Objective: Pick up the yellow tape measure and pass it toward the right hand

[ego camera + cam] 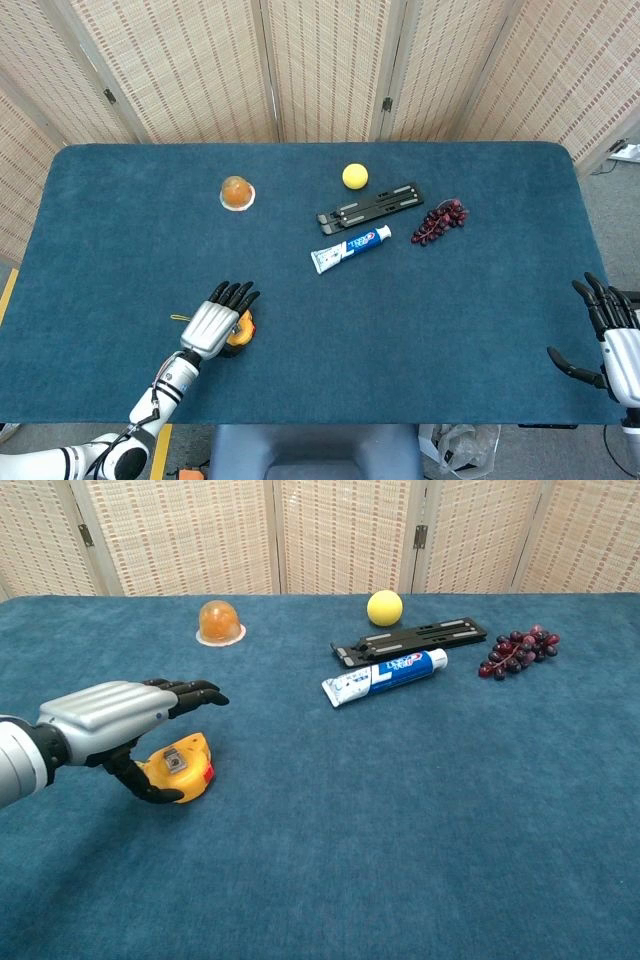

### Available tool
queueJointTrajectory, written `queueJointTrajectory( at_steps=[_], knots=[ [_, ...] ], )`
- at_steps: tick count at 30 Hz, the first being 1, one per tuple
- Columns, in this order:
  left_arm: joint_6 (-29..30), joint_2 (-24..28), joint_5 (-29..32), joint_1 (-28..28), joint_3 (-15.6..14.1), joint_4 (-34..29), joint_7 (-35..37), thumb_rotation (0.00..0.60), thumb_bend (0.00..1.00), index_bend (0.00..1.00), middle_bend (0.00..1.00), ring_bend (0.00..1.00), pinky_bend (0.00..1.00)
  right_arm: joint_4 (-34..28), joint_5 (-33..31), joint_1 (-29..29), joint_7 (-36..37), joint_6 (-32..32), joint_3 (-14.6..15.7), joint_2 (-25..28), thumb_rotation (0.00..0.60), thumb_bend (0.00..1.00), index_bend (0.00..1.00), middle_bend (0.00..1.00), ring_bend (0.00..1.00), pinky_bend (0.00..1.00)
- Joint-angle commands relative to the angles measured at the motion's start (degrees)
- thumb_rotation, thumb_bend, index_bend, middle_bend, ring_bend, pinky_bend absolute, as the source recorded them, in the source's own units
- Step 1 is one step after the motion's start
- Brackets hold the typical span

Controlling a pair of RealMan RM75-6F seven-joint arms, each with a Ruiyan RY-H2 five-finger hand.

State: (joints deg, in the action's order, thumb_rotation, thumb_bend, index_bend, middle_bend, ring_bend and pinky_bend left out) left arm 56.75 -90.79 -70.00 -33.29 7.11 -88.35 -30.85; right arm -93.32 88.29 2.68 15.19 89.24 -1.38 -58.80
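One rounded yellow tape measure (182, 769) on blue felt-like table (420, 820). Left hand (115, 720) spread above it, holding nothing; right hand (608, 345) likewise spread, empty.

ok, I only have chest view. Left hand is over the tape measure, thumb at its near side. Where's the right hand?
Observer: Head view shows the right hand at the table's far right edge, fingers apart, holding nothing.
Operator: Anything between it and the tape measure?
Observer: No. From above, bare cloth lies between the yellow tape measure and that hand.
Operator: Left hand centred on it?
Observer: From above the left hand covers the tape's left part; its right edge shows.
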Motion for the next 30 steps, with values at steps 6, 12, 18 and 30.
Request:
queueJointTrajectory(
  at_steps=[6,12,18,30],
  knots=[
    [0.8,0.7,4.9,-0.6,1.7,2.1,-0.5,0.600,0.25,0.00,0.00,0.00,0.04,0.8,0.0,-0.2,0.9,-0.2,-0.3,-0.3,0.600,0.28,0.00,0.02,0.06,0.00],
    [1.2,2.4,8.0,-0.5,1.8,1.5,-1.4,0.600,0.25,0.00,0.01,0.05,0.04,1.4,0.2,-0.3,1.6,-0.4,-0.5,-0.6,0.600,0.28,0.00,0.02,0.06,0.00],
    [-0.1,3.4,8.7,-1.0,0.7,0.6,-0.5,0.600,0.25,0.10,0.12,0.14,0.05,2.1,0.4,-0.3,2.3,-0.7,-0.6,-1.0,0.600,0.28,0.00,0.02,0.06,0.00],
    [-0.2,1.9,11.3,-3.2,0.6,1.3,-2.1,0.600,0.25,0.23,0.26,0.24,0.07,2.7,0.0,-0.9,3.1,-0.5,-0.8,-1.2,0.600,0.28,0.00,0.02,0.06,0.00]
  ],
)
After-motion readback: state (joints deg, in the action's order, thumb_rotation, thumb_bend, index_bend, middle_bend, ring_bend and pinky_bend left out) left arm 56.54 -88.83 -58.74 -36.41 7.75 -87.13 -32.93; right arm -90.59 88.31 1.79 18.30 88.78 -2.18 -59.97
